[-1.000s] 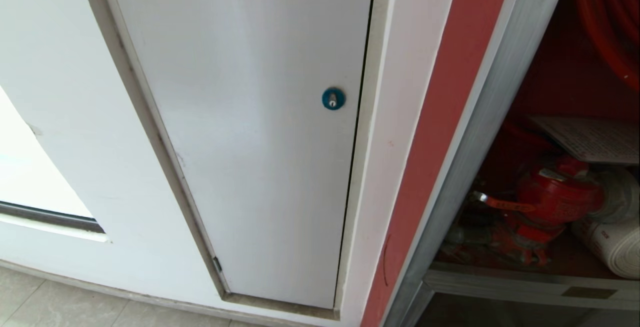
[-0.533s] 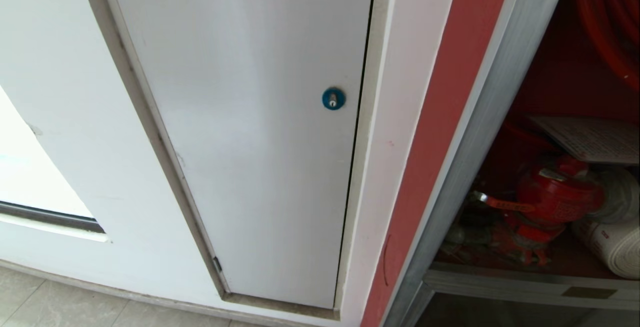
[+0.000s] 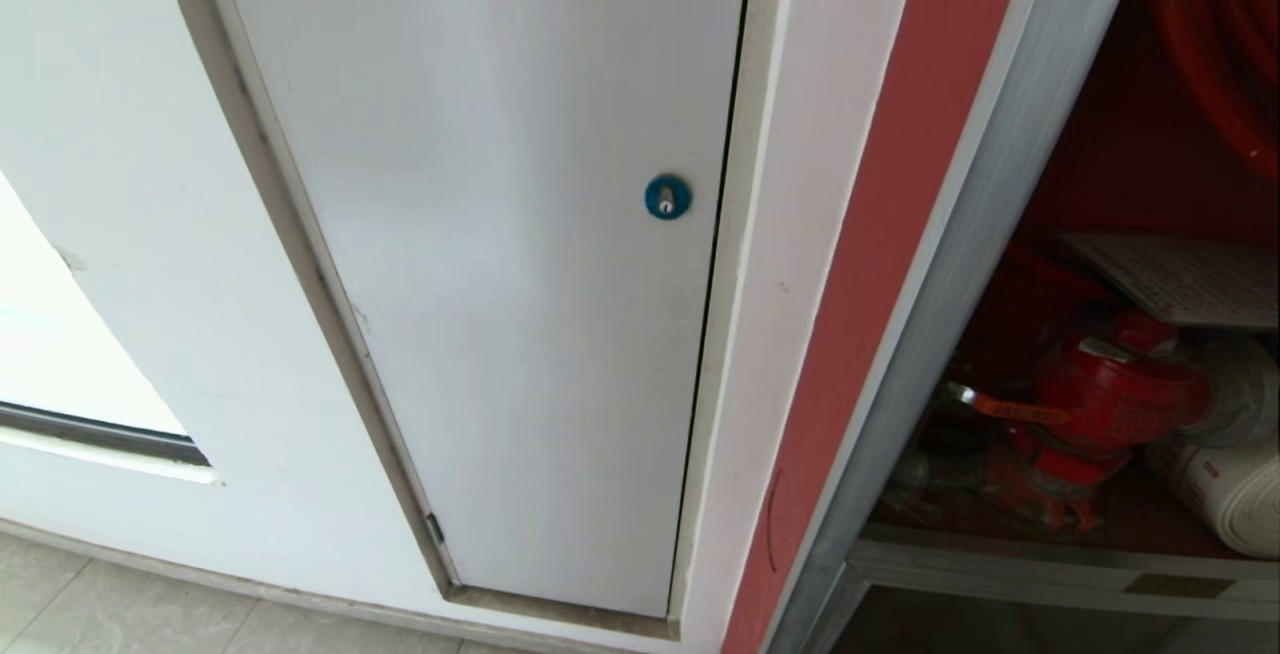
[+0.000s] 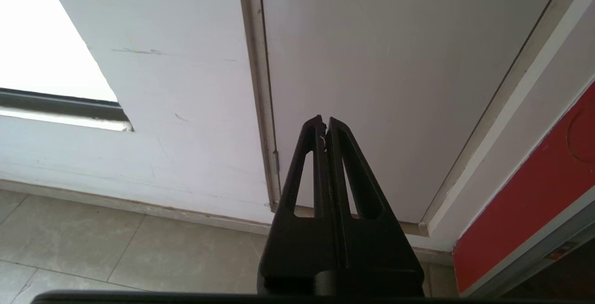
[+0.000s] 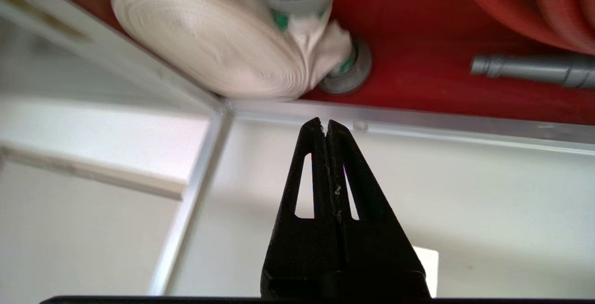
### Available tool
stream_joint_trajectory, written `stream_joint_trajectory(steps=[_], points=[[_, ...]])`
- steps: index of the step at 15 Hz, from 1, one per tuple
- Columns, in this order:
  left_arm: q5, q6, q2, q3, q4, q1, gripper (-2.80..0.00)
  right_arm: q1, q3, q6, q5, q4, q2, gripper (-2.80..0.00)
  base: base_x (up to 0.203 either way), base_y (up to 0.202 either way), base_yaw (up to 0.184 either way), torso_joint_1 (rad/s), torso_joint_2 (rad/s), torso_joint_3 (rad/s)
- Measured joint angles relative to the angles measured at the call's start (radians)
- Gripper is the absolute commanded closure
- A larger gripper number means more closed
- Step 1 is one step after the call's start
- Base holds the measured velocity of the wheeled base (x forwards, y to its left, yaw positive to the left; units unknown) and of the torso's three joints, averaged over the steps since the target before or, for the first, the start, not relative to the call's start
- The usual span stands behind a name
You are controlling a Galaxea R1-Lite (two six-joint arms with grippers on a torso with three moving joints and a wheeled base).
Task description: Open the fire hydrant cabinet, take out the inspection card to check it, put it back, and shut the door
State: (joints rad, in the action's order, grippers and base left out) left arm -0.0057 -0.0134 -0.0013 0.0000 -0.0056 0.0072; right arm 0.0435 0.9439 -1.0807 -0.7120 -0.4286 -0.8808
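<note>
1. Silver aluminium frames the fire hydrant cabinet (image 3: pixel 960 264) at the right edge of the head view; its red interior is exposed, and the door is not in view.
2. The inspection card (image 3: pixel 1185 274), a pale sheet with fine rows of print, lies tilted inside the cabinet, above the red valve (image 3: pixel 1110 399); whether it touches the valve cannot be told.
3. The white rolled hose (image 3: pixel 1225 494) rests on the cabinet floor beside the valve, on the side away from the white panel; coils of the red hose reel (image 3: pixel 1220 34) fill the upper corner.
4. A plain white panel (image 3: pixel 500 264) with a blue round lock (image 3: pixel 667 197) occupies the centre of the head view, left of the cabinet, above a tiled floor (image 3: pixel 120 614).
5. The right gripper (image 5: pixel 325 125) has its jaws pressed together on nothing; it points at the cabinet's frame rail just in front of the rolled hose, near a grey nozzle (image 5: pixel 530 69).
6. The left gripper (image 4: pixel 324 122), jaws likewise together and empty, faces the lower part of the white panel.
</note>
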Motion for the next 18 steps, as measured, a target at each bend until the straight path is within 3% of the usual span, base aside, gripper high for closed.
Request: stream_joint_trajectory(steps=[4,7,11,14,18], points=[[0.0,0.0,0.0,0.0,0.0,0.0,0.0,0.056,-0.044,-0.081,0.057,0.103,-0.062,-2.8,0.0,0.0,0.0,0.0,0.0,0.0],[0.0,0.0,0.0,0.0,0.0,0.0,0.0,0.061,-0.058,-0.187,0.067,0.191,-0.077,-2.8,0.0,0.0,0.0,0.0,0.0,0.0],[0.0,0.0,0.0,0.0,0.0,0.0,0.0,0.071,-0.073,-0.237,0.068,0.236,-0.083,-2.8,0.0,0.0,0.0,0.0,0.0,0.0],[0.0,0.0,0.0,0.0,0.0,0.0,0.0,0.124,-0.094,-0.301,0.067,0.304,-0.093,-2.8,0.0,0.0,0.0,0.0,0.0,0.0],[0.0,0.0,0.0,0.0,0.0,0.0,0.0,0.194,-0.159,-0.313,0.087,0.471,-0.158,-2.8,0.0,0.0,0.0,0.0,0.0,0.0]])
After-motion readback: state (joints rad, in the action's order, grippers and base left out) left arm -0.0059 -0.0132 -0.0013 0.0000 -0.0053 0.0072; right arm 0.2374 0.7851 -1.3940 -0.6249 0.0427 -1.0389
